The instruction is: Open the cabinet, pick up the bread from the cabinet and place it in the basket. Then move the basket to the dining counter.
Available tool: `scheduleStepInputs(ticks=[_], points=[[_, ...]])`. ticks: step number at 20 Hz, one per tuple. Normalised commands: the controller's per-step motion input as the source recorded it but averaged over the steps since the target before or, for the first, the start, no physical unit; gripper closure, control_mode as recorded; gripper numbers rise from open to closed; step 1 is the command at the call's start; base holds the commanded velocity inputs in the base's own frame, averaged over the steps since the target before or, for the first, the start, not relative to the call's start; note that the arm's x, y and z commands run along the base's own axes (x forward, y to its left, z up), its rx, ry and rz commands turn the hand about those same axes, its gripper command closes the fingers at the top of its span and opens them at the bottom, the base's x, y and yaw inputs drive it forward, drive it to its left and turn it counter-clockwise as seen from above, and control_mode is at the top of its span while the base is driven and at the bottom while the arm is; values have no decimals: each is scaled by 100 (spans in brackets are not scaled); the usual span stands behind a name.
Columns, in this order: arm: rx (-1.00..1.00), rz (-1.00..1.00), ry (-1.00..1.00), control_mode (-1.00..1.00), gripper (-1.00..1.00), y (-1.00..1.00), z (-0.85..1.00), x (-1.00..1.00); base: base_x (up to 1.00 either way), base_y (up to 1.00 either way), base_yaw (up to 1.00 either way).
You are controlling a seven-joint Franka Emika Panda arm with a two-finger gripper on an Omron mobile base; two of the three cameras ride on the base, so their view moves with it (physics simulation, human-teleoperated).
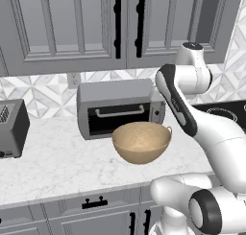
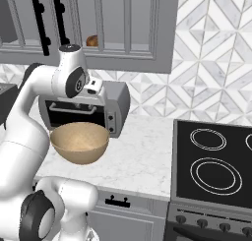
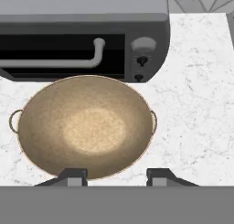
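Note:
The grey upper cabinet (image 1: 72, 28) hangs above the worktop with both doors closed and its long black handles (image 1: 117, 25) side by side. Behind a door pane the bread (image 2: 92, 40) shows as a small golden-brown lump. The tan basket (image 1: 141, 142) stands on the marble worktop in front of the toaster oven, and nothing lies in it (image 3: 84, 127). My gripper (image 3: 116, 176) hovers above the basket's near rim, open, with nothing between its fingertips (image 3: 73, 175). The dining counter is out of view.
A grey toaster oven (image 1: 120, 107) stands against the tiled wall right behind the basket. A dark toaster (image 1: 12, 128) sits at the far left. A black cooktop (image 2: 216, 161) lies to the right. Low grey drawers (image 1: 96, 203) run under the worktop edge.

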Motion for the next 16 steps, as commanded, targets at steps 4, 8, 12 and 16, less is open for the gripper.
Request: scheduleStepInputs(ticks=[4, 8, 12, 16], points=[[0, 0, -1, -100, -100, 0, -1, -4, 0, 0, 0], [-2, 0, -10, -100, -100, 13, 5, -12, 0, 0, 0], [-9, 0, -23, -100, -100, 45, 25, -1, 0, 0, 0], [-2, 0, -17, -100, -100, 40, 56, 0, 0, 0, 0]])
